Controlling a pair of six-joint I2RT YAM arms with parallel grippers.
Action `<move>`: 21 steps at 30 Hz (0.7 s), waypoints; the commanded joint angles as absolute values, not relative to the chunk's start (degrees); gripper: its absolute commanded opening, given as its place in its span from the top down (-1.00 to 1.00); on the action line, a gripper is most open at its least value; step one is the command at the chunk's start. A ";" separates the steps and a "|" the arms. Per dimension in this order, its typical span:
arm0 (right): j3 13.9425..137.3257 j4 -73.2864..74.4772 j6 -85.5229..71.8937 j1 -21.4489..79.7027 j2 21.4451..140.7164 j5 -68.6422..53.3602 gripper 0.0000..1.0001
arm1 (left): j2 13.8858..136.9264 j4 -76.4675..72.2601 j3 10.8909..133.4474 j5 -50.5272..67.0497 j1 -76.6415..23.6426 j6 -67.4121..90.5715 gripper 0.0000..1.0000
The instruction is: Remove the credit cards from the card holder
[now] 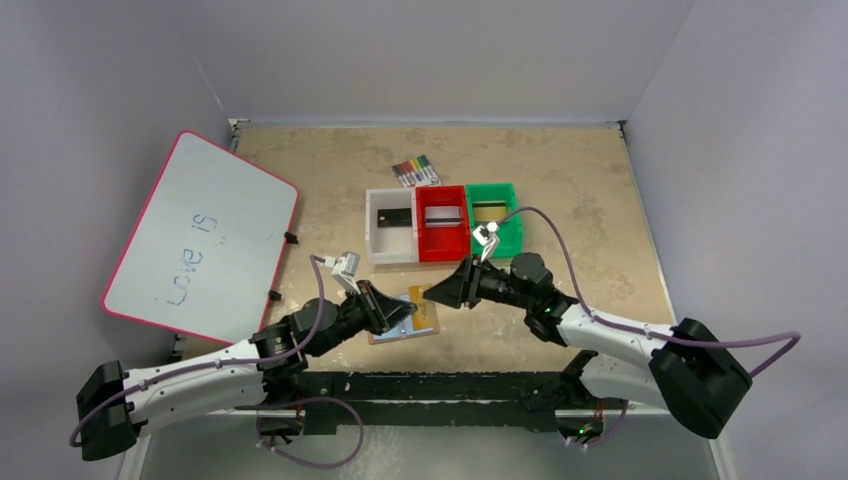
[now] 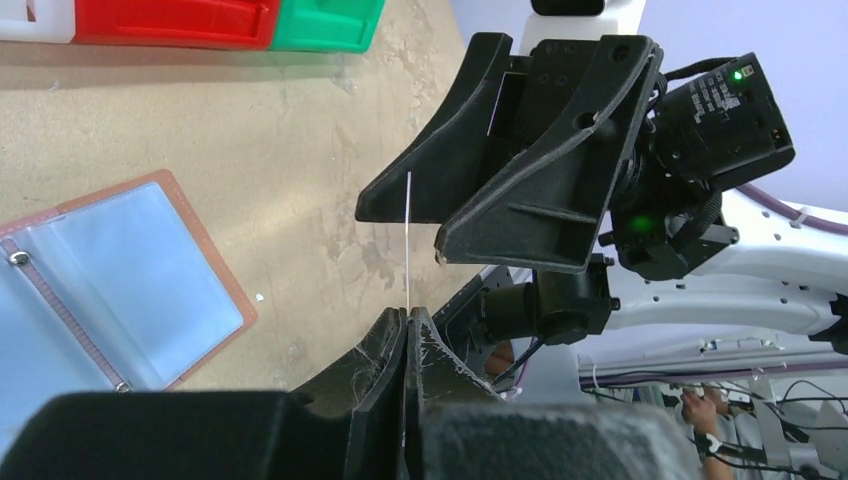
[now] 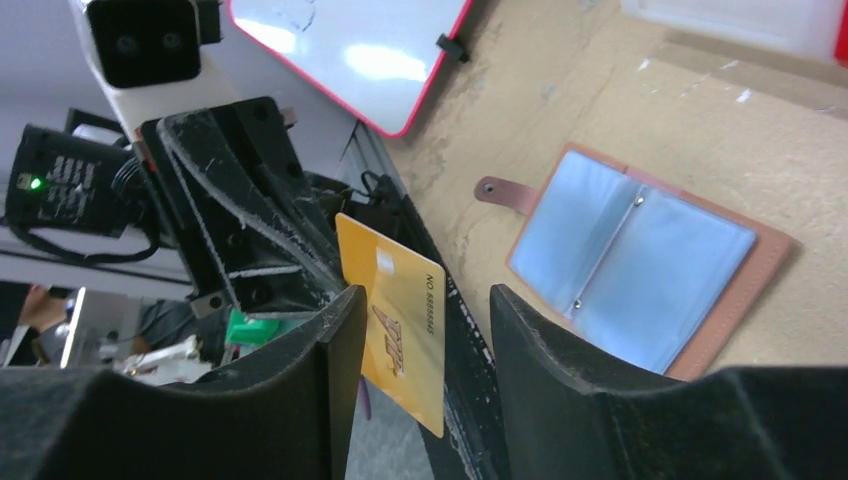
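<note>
The tan card holder point(image 1: 420, 326) lies open on the table, its two clear blue pockets point(image 3: 640, 270) facing up and looking empty. My left gripper point(image 2: 408, 312) is shut on a gold credit card point(image 3: 402, 318), seen edge-on as a thin line point(image 2: 409, 240), and holds it above the table next to the holder. My right gripper point(image 3: 428, 310) is open, one finger on each side of that card's free end, with a clear gap on one side. Other credit cards lie in the bins: black point(image 1: 392, 216), silver point(image 1: 442, 213) and gold point(image 1: 488, 210).
White point(image 1: 372, 235), red point(image 1: 442, 246) and green point(image 1: 512, 228) bins stand in a row behind the grippers. A pack of coloured markers point(image 1: 416, 170) lies behind them. A red-rimmed whiteboard point(image 1: 200, 235) rests at the left.
</note>
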State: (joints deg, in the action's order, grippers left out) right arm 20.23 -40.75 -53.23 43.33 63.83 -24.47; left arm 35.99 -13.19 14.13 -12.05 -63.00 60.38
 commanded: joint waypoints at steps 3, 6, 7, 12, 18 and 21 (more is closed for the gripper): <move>18.33 -55.73 -57.08 41.79 65.36 -34.02 0.13 | 35.26 -17.37 15.45 -10.32 -62.85 58.77 1.00; 17.82 -55.93 -57.01 41.50 64.76 -34.68 0.21 | 34.08 -16.39 15.08 -11.10 -62.93 58.89 1.00; 17.73 -56.05 -57.04 41.41 64.51 -34.96 0.23 | 33.54 -16.21 14.94 -11.41 -62.93 58.96 1.00; 17.70 -59.49 -57.79 41.31 65.04 -38.88 0.33 | 31.81 -15.97 14.18 -12.82 -62.90 59.31 1.00; 17.45 -65.65 -60.19 41.23 67.32 -42.07 0.55 | 31.56 -16.17 14.22 -12.57 -62.88 59.24 1.00; 17.40 -64.92 -59.81 41.15 67.21 -41.57 0.66 | 31.30 -15.94 14.10 -12.65 -62.87 59.27 1.00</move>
